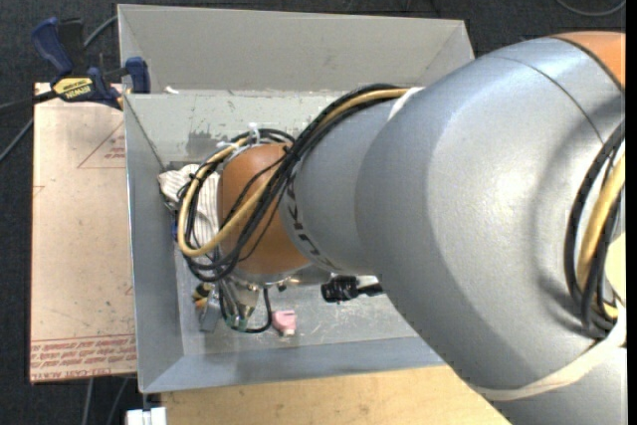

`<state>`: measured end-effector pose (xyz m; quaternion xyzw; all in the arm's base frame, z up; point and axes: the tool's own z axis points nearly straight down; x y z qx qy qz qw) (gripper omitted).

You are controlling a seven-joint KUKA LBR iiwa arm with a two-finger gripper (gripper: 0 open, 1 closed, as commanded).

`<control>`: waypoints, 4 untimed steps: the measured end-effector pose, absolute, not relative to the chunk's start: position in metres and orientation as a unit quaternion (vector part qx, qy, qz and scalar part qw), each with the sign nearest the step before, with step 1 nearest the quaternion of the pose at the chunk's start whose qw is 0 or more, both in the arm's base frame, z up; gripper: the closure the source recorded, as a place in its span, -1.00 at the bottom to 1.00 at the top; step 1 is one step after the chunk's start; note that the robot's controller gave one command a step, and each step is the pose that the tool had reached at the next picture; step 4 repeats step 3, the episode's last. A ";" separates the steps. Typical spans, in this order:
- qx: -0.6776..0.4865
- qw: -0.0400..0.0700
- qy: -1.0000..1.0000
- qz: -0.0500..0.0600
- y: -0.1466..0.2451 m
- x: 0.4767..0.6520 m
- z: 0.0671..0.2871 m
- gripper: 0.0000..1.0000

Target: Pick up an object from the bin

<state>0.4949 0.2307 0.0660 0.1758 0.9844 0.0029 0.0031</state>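
Note:
My gripper [227, 304] is low in the near-left part of the bin, mostly hidden beneath the wrist's orange cover and its cables. A small pink thing [286, 321] lies on the bin floor just right of it, close to the near wall. Further right, a black cylindrical thing [341, 290] pokes out from under the arm. A white striped, cloth-like thing [192, 199] lies by the left wall behind the wrist, partly covered by cables. What lies directly under the gripper is hidden.
The thick grey arm reaches in from the right and hides the middle and right of the bin. Yellow and black cables loop round the wrist. The left and near walls stand close to the gripper.

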 end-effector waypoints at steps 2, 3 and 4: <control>0.155 0.004 0.988 0.004 0.235 0.500 0.145 1.00; 0.167 0.002 0.986 0.002 0.226 0.494 0.241 1.00; 0.167 0.002 0.986 0.002 0.226 0.494 0.241 1.00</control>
